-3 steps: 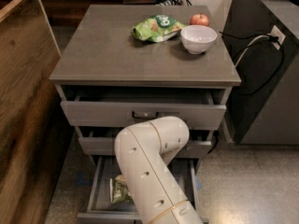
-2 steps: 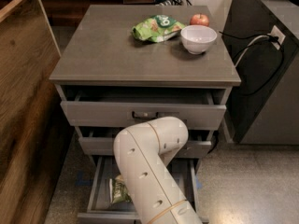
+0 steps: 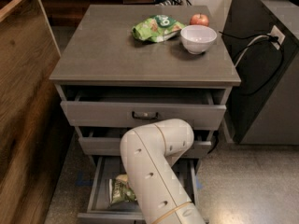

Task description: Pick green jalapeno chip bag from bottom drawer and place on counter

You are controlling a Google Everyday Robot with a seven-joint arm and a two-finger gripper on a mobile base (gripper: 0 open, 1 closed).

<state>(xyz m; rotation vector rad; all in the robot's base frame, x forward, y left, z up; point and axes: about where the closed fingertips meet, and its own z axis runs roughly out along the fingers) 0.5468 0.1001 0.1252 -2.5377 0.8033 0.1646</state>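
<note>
The bottom drawer (image 3: 97, 190) of the grey cabinet is pulled out. Inside it, at the left, lies the green jalapeno chip bag (image 3: 120, 189), a small crinkled olive-green bag, partly covered by my white arm (image 3: 154, 171). The arm bends down over the drawer from the lower edge of the view. My gripper is hidden behind the arm, somewhere in or over the drawer. The counter (image 3: 117, 55) is the flat grey cabinet top above.
On the counter's far side lie a larger bright green bag (image 3: 156, 28), a white bowl (image 3: 198, 38) and a red apple (image 3: 200, 19). The two upper drawers (image 3: 140, 112) stand slightly open. A brown wooden panel (image 3: 23, 101) stands at the left, a dark cabinet with cables (image 3: 261, 69) at the right.
</note>
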